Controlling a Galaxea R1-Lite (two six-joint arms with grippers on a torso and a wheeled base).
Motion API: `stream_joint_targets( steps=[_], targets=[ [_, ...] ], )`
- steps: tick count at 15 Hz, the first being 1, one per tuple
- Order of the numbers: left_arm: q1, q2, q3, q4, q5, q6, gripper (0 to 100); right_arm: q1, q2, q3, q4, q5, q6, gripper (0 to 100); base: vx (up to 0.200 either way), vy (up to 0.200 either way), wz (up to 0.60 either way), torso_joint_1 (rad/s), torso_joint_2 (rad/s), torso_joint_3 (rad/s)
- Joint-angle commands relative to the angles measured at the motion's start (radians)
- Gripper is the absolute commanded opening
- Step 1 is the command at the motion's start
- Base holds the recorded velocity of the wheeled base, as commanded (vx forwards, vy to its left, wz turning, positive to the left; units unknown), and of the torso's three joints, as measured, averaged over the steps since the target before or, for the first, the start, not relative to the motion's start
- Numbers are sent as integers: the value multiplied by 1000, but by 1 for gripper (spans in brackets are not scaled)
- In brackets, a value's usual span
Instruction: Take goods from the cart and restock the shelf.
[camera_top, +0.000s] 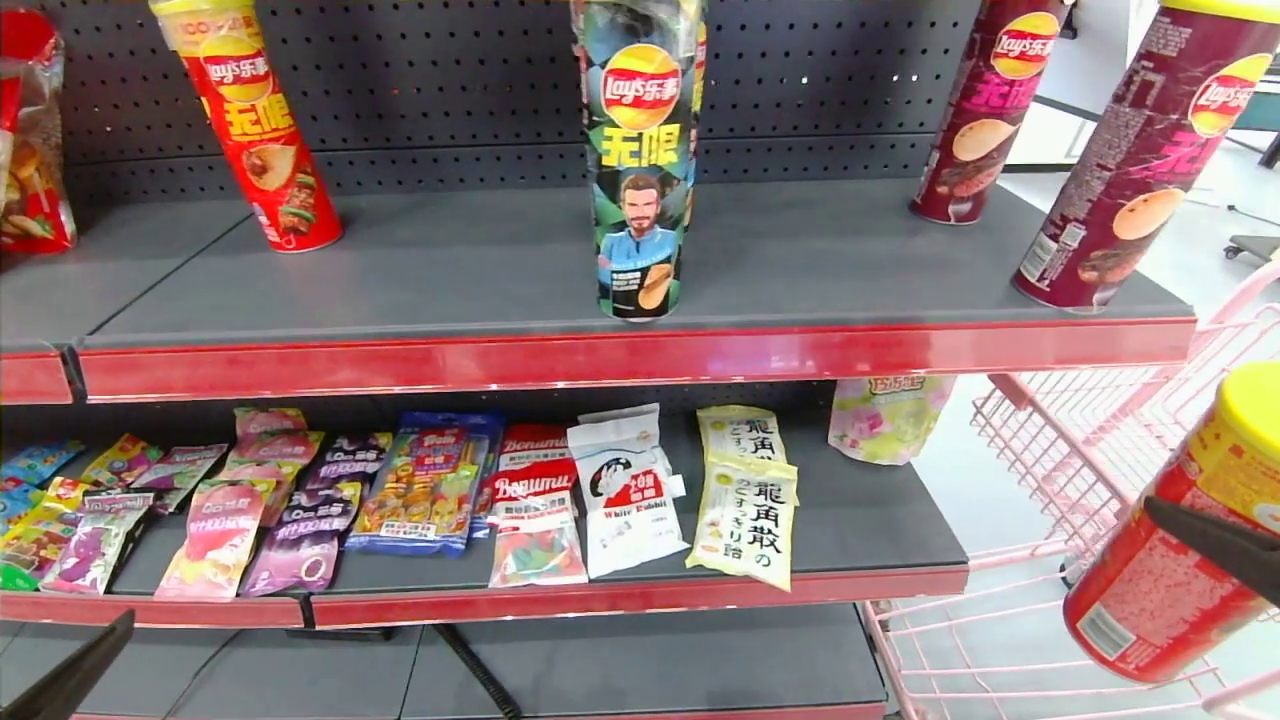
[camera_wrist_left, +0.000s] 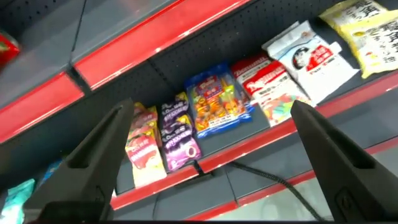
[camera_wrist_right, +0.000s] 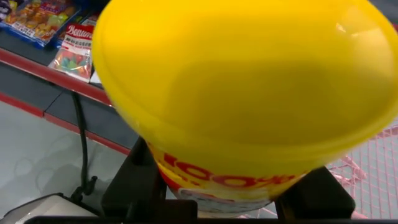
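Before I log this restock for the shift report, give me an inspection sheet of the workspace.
Surface: grey upper shelf, red front edge, bare between cans.
Job's things: red chip can with yellow lid, tilted, held at the pink cart; four shelved chip cans upright on the upper shelf.
Clutter: candy bags lying flat across the lower shelf.
Tools: left tool open, in front of the lower shelf; right tool shut on the red chip can.
Cables: black cable running down below the lower shelf.
Surroundings: black pegboard behind; pale floor to the right.

I see a row of candy bags (camera_top: 425, 490) lying flat, a white pouch (camera_top: 628, 500) just beside two yellow packets (camera_top: 750, 520), and a black cable (camera_top: 478, 668) running below them.
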Motion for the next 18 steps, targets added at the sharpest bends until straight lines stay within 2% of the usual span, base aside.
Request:
stream_joint_targets(
  steps=[1,11,18],
  targets=[
    [1,1,0,-1,0,0,100,1,3,0,1,0,-1,0,0,200,0,-7,2,12],
    [1,4,0,0,0,0,100,2,3,3,1,3,-1,0,0,200,0,4,-1,2],
    [1,4,0,0,0,0,100,2,3,3,1,0,-1,0,0,200,0,145,-433,-288]
  ],
)
